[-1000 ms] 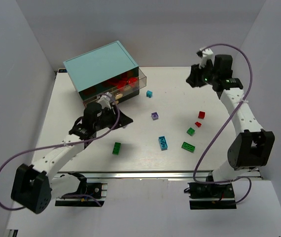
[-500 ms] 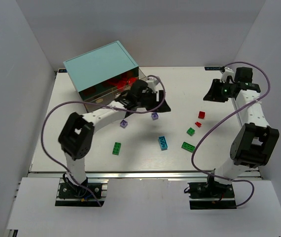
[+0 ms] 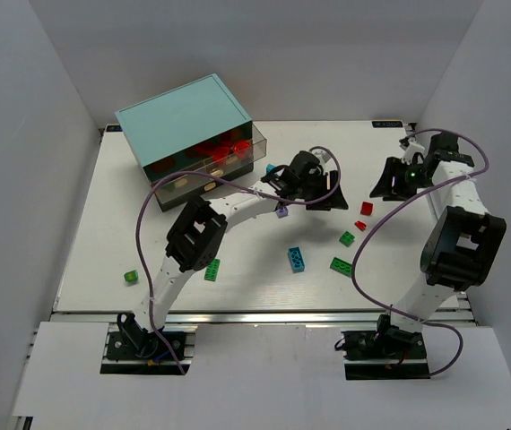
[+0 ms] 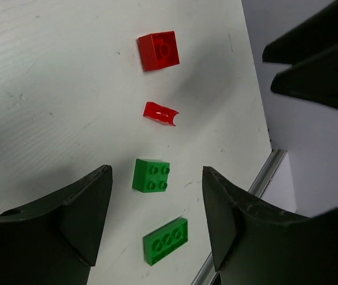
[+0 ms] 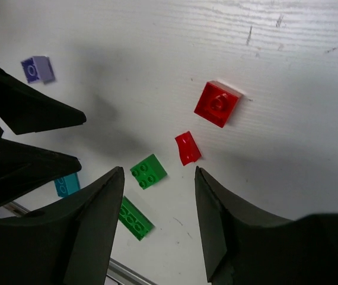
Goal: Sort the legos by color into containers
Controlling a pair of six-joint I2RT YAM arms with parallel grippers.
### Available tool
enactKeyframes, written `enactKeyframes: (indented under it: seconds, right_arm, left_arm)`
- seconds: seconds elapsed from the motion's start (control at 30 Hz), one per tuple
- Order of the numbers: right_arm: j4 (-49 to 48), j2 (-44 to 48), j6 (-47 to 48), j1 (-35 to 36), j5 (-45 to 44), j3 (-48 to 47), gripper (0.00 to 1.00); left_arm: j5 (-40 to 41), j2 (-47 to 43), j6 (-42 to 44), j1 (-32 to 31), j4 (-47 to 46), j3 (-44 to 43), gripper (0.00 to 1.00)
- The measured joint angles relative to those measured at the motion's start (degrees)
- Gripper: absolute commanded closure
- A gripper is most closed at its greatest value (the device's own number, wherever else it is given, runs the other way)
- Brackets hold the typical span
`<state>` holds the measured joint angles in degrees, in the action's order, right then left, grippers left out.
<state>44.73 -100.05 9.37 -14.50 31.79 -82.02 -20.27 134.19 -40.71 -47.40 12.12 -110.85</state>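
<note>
Ahead of the right gripper (image 5: 158, 172), spread wide like the left gripper (image 4: 157, 171), 2 red legos (image 5: 217, 104) (likely light, slick): pinch their flat sides.

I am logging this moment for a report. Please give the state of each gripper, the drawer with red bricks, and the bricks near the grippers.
left gripper: open, holding nothing.
right gripper: open, holding nothing.
drawer with red bricks: has red bricks inside; cannot tell if open or shut.
green square brick: lying loose, studs up.
red square brick: lying loose, not gripped.
long green brick: lying loose, studs up.
</note>
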Motion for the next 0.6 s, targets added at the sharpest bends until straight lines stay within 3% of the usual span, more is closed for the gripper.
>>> enactKeyframes:
  seconds: [0.17, 0.6]
  right_arm:
    - [-2.1, 0.0, -2.3, 1.0, -4.9, 3.5, 0.35]
    - [-7.7, -1.9, -8.3, 4.5, -16.8, 6.1, 0.34]
  left_arm:
    - [2.3, 1.1, -5.8, -0.3, -0.2, -0.5, 0.28]
    - [10.9, 0.2, -9.4, -1.2, 2.1, 1.6, 0.3]
